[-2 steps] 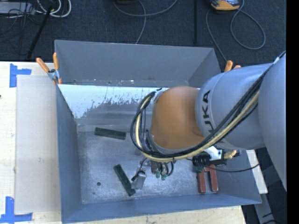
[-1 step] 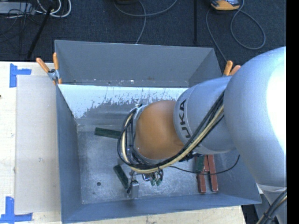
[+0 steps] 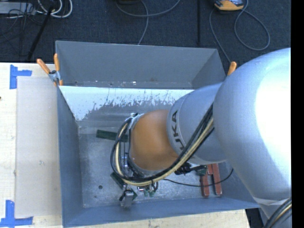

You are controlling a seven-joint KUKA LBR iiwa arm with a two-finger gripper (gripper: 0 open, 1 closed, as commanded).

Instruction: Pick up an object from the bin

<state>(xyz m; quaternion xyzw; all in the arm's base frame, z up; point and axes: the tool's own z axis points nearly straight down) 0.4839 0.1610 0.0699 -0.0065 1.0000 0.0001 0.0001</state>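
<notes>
My gripper (image 3: 127, 196) is low over the bin floor near the front wall, left of the middle, and shows as a dark shape under the orange wrist cover. Nothing can be seen between it and the floor. A flat dark green piece (image 3: 106, 135) lies on the floor behind and to the left of the gripper, partly hidden by the cables. At the front right of the floor lies a reddish-brown thing made of two parallel bars (image 3: 211, 180), well apart from the gripper.
The arm and its orange cover with looped cables hang over the middle and right of the bin, hiding much of the floor. Bare grey floor shows at the left and along the front wall.
</notes>
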